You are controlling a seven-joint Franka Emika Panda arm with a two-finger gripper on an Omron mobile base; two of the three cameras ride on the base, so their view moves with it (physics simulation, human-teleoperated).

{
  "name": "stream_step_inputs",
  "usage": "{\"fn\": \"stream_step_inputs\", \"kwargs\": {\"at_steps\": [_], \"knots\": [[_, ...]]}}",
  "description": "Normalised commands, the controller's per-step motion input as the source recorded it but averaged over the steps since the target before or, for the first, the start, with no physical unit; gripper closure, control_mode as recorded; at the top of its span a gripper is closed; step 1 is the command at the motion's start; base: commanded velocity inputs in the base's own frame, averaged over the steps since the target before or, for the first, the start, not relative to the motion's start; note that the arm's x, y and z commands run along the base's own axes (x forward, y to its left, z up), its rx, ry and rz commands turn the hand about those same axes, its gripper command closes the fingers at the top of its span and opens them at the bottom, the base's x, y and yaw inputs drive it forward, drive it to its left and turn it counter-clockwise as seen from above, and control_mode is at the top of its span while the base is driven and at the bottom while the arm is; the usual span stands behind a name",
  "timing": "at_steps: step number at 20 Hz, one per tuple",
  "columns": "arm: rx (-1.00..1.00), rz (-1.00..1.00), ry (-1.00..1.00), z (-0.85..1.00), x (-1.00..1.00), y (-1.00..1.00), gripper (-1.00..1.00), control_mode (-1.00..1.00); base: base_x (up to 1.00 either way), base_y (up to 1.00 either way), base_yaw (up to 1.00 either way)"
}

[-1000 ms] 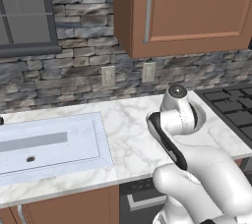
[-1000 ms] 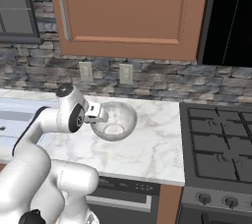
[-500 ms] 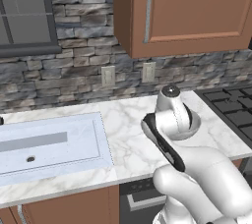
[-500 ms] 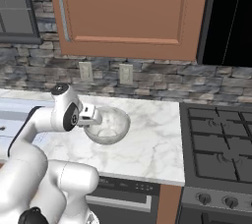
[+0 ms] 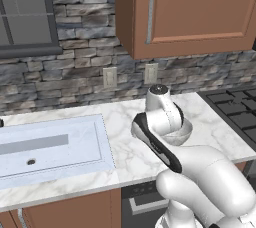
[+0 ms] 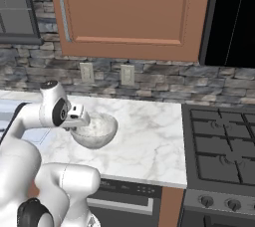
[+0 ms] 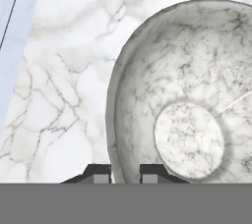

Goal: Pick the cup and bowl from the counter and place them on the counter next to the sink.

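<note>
The mottled silver-grey bowl hangs just above the white marble counter, a little right of the sink. My gripper is shut on the bowl's near rim, with one fingertip inside the wall and one outside. In the hand view the bowl lies below with marble counter beside it, and the sink's pale rim is at the upper left. From the left base view my arm covers most of the bowl. The cup is out of view.
A black gas stovetop borders the counter on the right. Wooden wall cabinets hang above, and two outlets sit on the stone wall behind. Open marble lies between bowl and sink.
My gripper has carried the bowl leftward over the counter toward the sink, still shut on its rim.
</note>
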Motion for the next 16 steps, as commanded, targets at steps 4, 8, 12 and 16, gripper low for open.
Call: {"fn": "stream_step_inputs", "kwargs": {"at_steps": [4,8,12,16], "knots": [[0.00,0.05,0.02,0.00,-0.20,0.41,1.00,-1.00,0.00,0.00,0.00],[0.00,0.03,0.00,0.00,-0.21,0.42,1.00,-1.00,0.00,0.00,0.00],[0.00,0.03,0.00,0.00,-0.17,0.39,1.00,-1.00,0.00,0.00,0.00],[0.00,0.02,0.00,0.00,-0.04,0.29,1.00,-1.00,0.00,0.00,0.00]]}}
